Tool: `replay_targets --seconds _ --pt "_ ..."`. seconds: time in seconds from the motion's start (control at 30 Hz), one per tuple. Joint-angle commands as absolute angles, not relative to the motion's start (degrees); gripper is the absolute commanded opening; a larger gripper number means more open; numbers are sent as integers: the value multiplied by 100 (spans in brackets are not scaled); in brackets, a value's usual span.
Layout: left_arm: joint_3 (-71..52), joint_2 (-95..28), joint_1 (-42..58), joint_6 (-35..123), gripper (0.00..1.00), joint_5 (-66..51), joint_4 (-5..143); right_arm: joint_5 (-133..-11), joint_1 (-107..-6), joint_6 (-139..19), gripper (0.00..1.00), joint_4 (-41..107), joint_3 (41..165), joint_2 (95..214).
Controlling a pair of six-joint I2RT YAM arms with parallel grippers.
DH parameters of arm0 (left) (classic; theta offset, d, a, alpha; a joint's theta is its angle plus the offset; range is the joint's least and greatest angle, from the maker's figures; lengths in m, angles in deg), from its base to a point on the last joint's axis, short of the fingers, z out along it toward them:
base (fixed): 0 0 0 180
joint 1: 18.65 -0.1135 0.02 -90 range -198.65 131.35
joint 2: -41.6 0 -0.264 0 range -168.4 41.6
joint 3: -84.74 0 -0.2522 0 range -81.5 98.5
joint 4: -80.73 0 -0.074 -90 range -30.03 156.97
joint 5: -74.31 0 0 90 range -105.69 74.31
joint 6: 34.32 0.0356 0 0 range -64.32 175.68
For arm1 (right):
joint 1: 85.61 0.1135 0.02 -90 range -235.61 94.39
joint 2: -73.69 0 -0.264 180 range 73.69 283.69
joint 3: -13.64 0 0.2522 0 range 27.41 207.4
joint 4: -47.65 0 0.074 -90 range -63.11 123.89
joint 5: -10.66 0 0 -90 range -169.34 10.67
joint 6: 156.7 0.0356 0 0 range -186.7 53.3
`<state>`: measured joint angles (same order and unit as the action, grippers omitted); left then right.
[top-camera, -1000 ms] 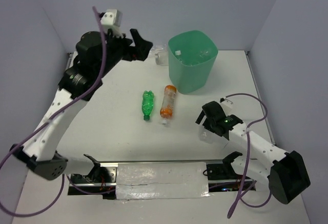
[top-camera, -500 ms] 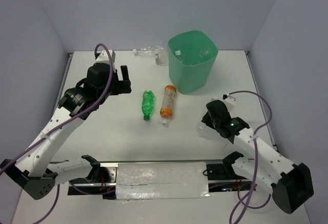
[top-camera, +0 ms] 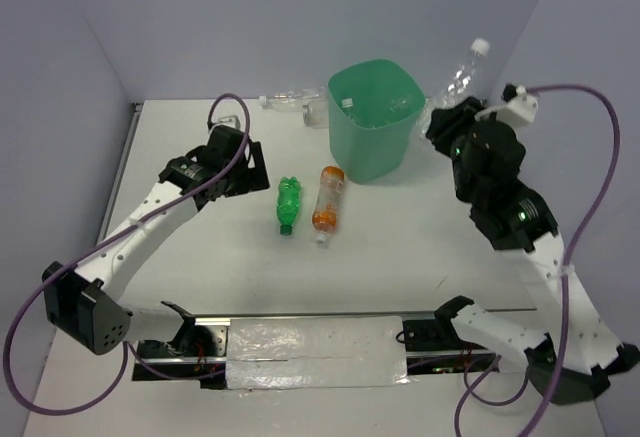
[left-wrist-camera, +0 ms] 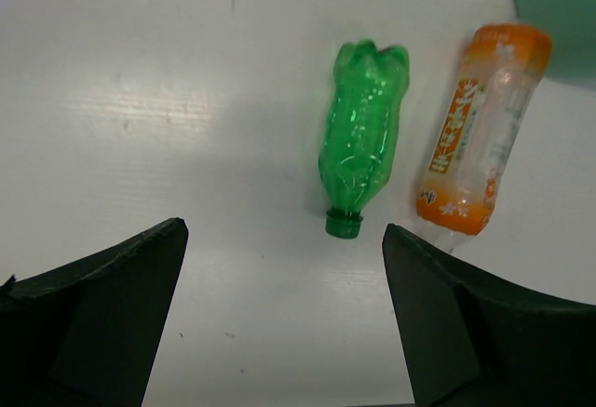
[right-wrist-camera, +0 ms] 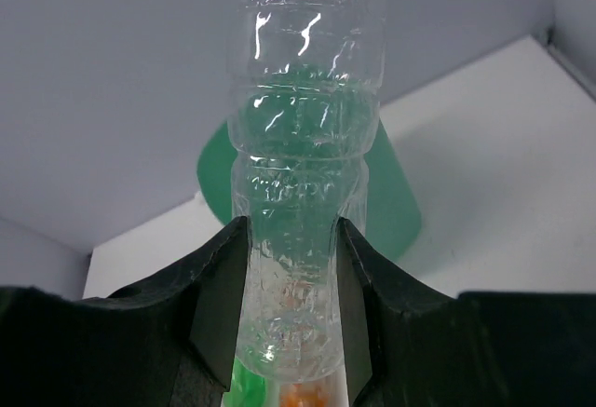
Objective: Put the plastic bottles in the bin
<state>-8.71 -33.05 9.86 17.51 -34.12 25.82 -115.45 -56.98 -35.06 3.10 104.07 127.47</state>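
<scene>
top: right gripper clamped on clear bottle, held up just right of bin.
left wrist: left gripper gaping, empty; green bottle lies left of bin.
right wrist: I reckon it's light, crushable; low-body pinch, keep gentle.

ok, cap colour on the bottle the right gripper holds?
White cap, clearest in the top external view.

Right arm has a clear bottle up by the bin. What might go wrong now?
The clear bottle looks right of the bin, not over it; releasing now may drop it outside. The right jaws pinch it near one end, so it may slip. The open left jaws face the green bottle, close beside the orange-ended bottle, which could get nudged.
</scene>
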Motion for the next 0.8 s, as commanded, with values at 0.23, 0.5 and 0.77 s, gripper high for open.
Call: replay_targets --seconds 0.23,0.5,0.77 --pt "-1910 -3258 974 998 99 -2219 3216 -12144 -5774 -5132 38 2369 12583 15831" --pt "-1682 -3855 974 1050 99 -2166 3401 -11950 -5818 -4702 57 2115 13147 17160" --pt "-1032 -4962 974 1208 99 -2166 3550 -11687 -5818 -4622 90 1860 12901 16775"
